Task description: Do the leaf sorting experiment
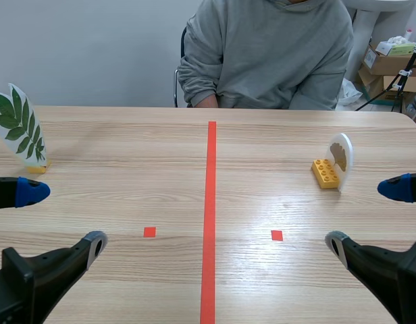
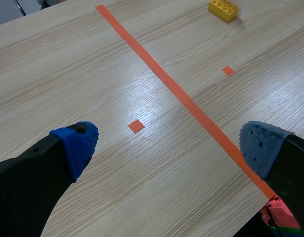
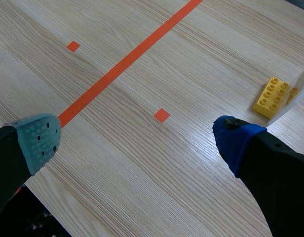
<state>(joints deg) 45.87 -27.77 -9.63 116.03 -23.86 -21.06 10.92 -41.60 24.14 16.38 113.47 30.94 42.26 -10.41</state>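
studded yellow brick (image 1: 325,173), rounded leaf card (image 1: 342,160)

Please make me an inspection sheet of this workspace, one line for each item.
Surface: wooden table, marked with an orange-red tape line and two squares.
Job's things: green leaf card upright on left yellow block, far left; pale leaf card upright at right yellow block, right side.
Clutter: nothing seen.
Grippers: left gripper and right gripper, jaws open, holding nothing.
Cables: nothing seen.
Surroundings: person in grey hoodie seated across the table; cardboard boxes behind, at right.
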